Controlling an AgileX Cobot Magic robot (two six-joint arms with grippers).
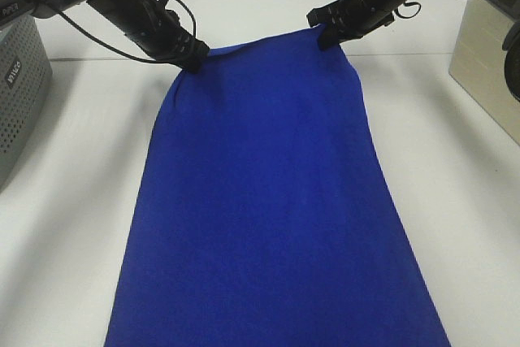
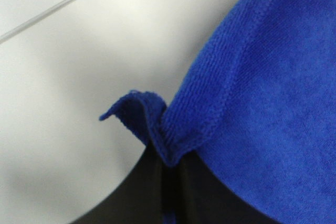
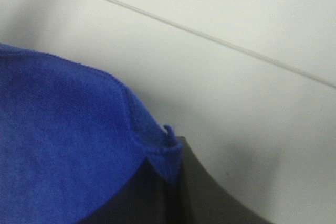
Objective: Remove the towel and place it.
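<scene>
Holding the towel (image 1: 268, 201) by its two far corners, both arms keep it spread. The left pincer (image 1: 192, 54) is clamped tight on the far left corner; the left wrist view shows that corner bunched into a small fold between the dark jaws. The right pincer (image 1: 329, 36) is likewise closed on the far right corner, its hem pinched at the jaw tips. A two-corner grip likely serves to keep the cloth flat and untwisted for laying out.

The towel runs from the pincers toward the near edge of the exterior view, widening as it comes, over the white counter (image 1: 65, 201). Its lower part rests on the counter.

Cloth: deep royal blue, plain, soft short pile, stitched hem. No tag visible. Mild creasing near the left corner.

A grey perforated box (image 1: 16, 95) stands far left, a beige box (image 1: 487, 71) far right, both apart from the towel.
</scene>
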